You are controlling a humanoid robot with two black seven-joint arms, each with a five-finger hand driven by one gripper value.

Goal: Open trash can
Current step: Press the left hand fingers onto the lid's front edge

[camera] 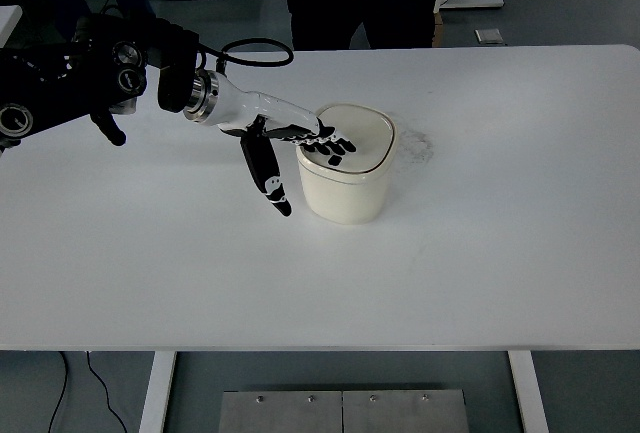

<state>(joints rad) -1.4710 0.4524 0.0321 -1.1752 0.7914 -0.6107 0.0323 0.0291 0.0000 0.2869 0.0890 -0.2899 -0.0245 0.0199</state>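
Locate the cream trash can near the centre of the white table, upright with its lid seated. Note the left hand reaching in from the left: its fingers are extended flat, their tips resting near the middle of the lid, while the thumb points down beside the can's wall. The hand grips nothing.

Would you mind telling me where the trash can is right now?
In the top view, the cream trash can stands near the middle of the white table, with the left hand reaching over its lid.
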